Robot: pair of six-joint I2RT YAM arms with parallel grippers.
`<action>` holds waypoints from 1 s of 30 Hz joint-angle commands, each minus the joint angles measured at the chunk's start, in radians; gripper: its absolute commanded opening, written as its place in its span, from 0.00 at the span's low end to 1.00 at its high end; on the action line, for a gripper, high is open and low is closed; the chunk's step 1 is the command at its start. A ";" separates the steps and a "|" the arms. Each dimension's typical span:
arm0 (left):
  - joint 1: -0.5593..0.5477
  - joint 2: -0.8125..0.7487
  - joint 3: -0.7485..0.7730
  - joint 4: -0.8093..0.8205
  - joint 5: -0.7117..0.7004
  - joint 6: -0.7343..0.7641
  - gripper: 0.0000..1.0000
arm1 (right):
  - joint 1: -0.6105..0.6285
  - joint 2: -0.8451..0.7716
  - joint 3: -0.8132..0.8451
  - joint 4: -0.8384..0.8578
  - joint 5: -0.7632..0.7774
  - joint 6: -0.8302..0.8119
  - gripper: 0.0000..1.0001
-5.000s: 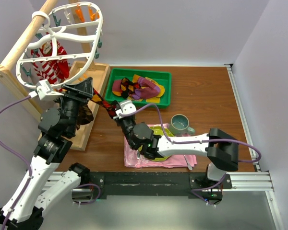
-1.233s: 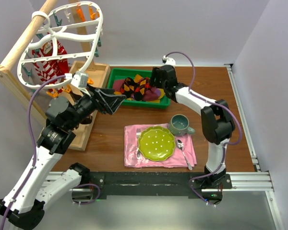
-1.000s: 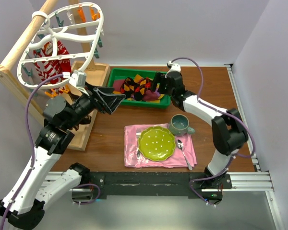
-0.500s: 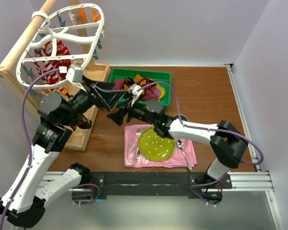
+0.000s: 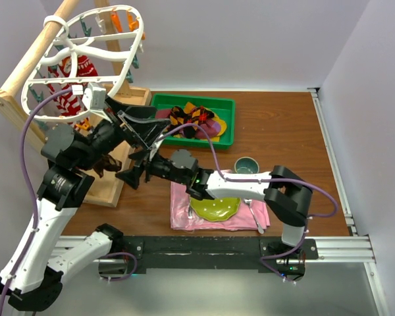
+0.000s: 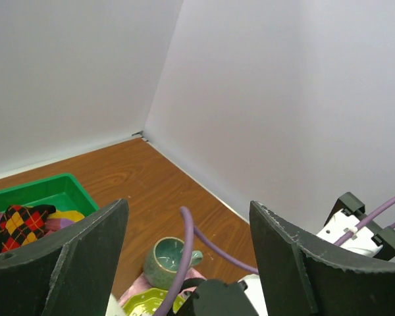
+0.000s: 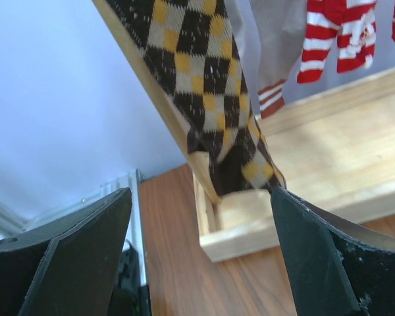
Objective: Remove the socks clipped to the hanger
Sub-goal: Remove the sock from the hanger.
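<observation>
Now R gripper (image 7: 199,197) gapes wide, argyle sock (image 7: 210,85) edge ahead.

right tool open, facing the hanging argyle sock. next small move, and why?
Probably ease the right tool forward until the lower end of the argyle sock sits between its fingers. In the right wrist view the sock hangs ahead, centred in the open gap but beyond them, so closing now would likely catch nothing.

Two white-and-black arms (image 5: 41,229)
White links, black joints, purple cables (image 6: 176,270) looping to the wrists, black wedge-shaped end effector fingers (image 6: 59,257)
</observation>
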 commanded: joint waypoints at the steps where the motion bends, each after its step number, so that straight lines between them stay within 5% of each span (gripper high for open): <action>1: -0.002 -0.013 0.050 -0.004 0.031 -0.009 0.79 | 0.012 0.057 0.134 0.000 0.075 -0.037 0.92; 10: -0.002 -0.041 0.061 -0.031 0.026 -0.003 0.79 | 0.019 0.183 0.300 -0.084 0.149 -0.044 0.88; 13: -0.002 -0.053 0.056 -0.040 0.025 0.002 0.79 | 0.019 0.197 0.318 -0.088 0.175 -0.044 0.70; 14: -0.002 -0.058 0.052 -0.041 0.023 0.003 0.79 | 0.019 0.191 0.318 -0.088 0.193 -0.046 0.61; 15: -0.002 -0.064 0.049 -0.041 0.022 0.003 0.79 | 0.019 0.188 0.317 -0.088 0.196 -0.049 0.42; 18: -0.002 -0.081 0.036 -0.047 0.022 0.003 0.79 | 0.015 0.154 0.303 -0.094 0.221 -0.069 0.13; 20: -0.002 -0.095 0.024 -0.051 0.017 0.003 0.79 | 0.011 0.130 0.283 -0.100 0.229 -0.092 0.03; 30: -0.002 -0.162 -0.042 -0.063 -0.001 -0.001 0.80 | -0.093 -0.035 0.173 -0.150 0.210 -0.123 0.00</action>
